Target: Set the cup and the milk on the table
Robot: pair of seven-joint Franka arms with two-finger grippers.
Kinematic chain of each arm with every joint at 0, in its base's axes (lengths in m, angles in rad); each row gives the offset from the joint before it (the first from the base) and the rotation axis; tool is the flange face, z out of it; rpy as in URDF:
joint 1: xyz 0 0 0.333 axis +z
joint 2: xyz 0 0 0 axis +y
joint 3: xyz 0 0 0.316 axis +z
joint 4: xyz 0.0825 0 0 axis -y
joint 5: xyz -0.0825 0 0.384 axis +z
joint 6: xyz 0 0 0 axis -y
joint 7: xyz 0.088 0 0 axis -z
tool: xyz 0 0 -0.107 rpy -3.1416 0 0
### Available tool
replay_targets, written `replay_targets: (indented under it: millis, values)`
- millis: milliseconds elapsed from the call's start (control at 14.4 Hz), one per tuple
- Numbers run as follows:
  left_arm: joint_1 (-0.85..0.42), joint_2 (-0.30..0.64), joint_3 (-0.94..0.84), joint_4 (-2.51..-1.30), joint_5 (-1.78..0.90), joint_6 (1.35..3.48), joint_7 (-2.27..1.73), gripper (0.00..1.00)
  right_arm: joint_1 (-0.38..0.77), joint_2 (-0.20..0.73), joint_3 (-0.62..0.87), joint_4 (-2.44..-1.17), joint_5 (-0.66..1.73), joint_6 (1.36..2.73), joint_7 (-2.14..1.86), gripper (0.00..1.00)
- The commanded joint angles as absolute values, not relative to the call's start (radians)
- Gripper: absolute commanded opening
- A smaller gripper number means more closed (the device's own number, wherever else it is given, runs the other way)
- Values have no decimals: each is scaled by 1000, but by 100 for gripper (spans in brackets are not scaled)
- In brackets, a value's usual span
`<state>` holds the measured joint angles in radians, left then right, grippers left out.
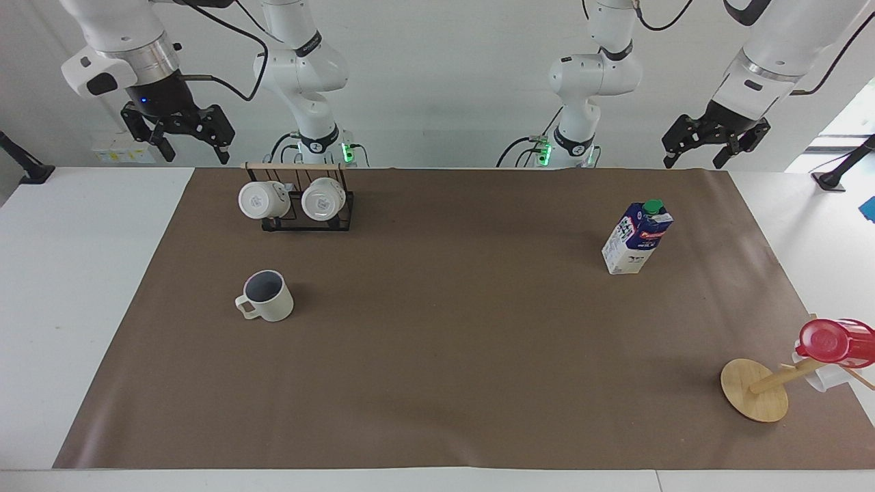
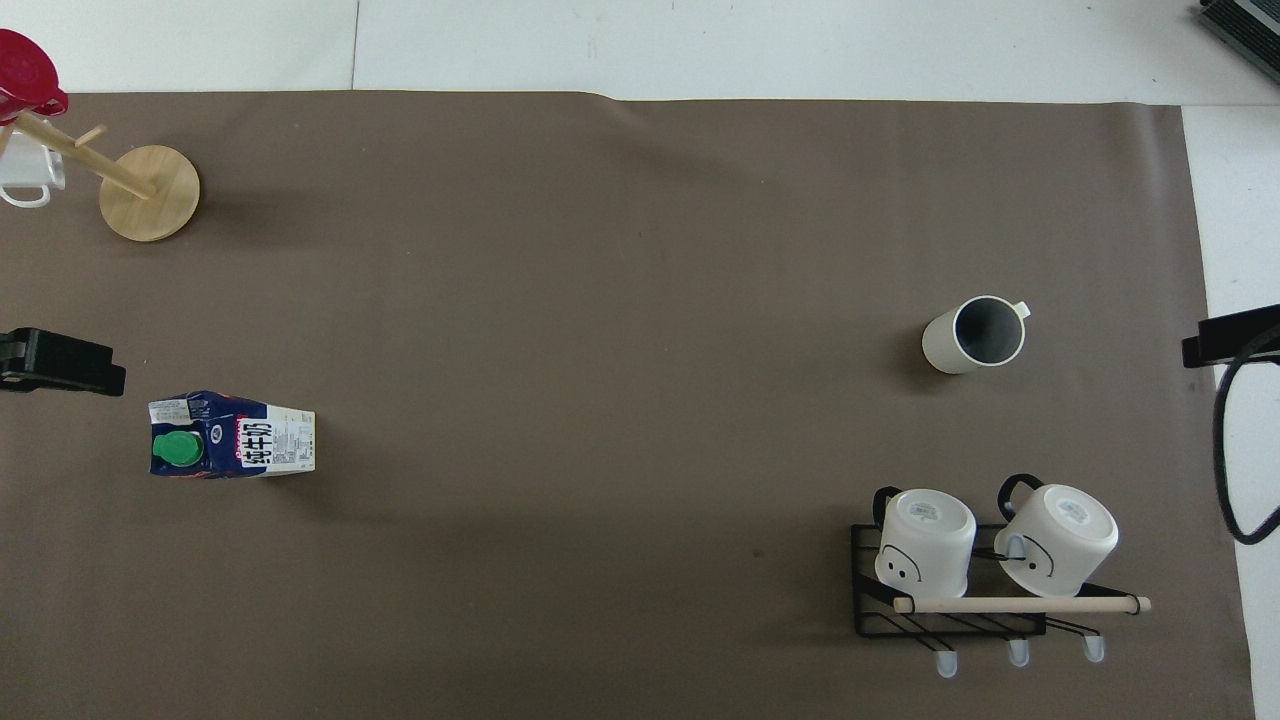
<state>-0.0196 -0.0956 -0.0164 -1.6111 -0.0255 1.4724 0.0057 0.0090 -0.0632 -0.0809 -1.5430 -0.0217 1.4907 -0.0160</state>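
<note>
The cup (image 1: pixel 266 297) (image 2: pixel 972 335), a cream mug with a grey inside, stands upright on the table's brown sheet (image 1: pixel 451 321) toward the right arm's end. Toward the left arm's end the milk (image 1: pixel 637 238) (image 2: pixel 232 447), a blue-and-white carton with a green cap, also stands upright on the sheet. My right gripper (image 1: pixel 195 154) (image 2: pixel 1230 335) hangs high over the brown sheet, about above the cup, open and empty. Raised over the sheet near the milk, my left gripper (image 1: pixel 707 156) (image 2: pixel 60 362) is open and holds nothing. Both arms wait.
A black wire rack (image 1: pixel 307 222) (image 2: pixel 950 620) with two white mugs stands nearer to the robots than the cup. A wooden mug tree (image 1: pixel 755 389) (image 2: pixel 150 192) with a red cup (image 1: pixel 830 342) and a white mug stands at the left arm's end, farther out than the milk.
</note>
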Motion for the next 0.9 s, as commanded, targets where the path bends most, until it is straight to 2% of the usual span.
replay_targets:
  millis: [0, 833]
  values:
    - [-14, -98, -21, -1600, -26, 1459, -3, 100, 6, -84, -80, -1568, -17, 1503, 2, 100]
    - [-12, -98, -20, -1600, -26, 1459, -3, 100, 5, -86, -80, -1588, -15, 1503, -8, 100]
